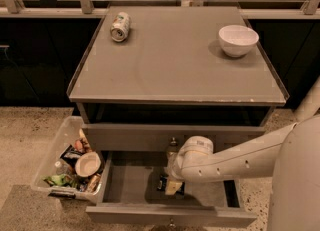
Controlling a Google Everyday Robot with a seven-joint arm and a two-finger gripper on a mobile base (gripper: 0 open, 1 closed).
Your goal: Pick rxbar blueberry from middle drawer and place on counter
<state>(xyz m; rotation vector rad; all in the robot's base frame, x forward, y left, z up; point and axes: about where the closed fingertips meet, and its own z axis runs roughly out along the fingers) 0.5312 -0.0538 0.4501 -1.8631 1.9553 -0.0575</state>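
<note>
We see a snack bin [62, 162] on speckled floor [25, 130], then a grey worktop [175, 70] bearing a can [120, 26] and a white bowl [238, 40]. In the open drawer [130, 185] the gripper [173, 187] sits over the dark bar [162, 183]; its hold we cannot tell

Can: green-and-white metal drink can [120, 26], lying on its side, far left;
Bowl: round white ceramic bowl [238, 40], upright, far right, well apart from the can;
Bin: clear plastic bin [47, 157], lower left, holding mixed snack packets and a pale round cup [88, 164];
Floor: speckled beige stone floor [25, 130], under the bin
</note>
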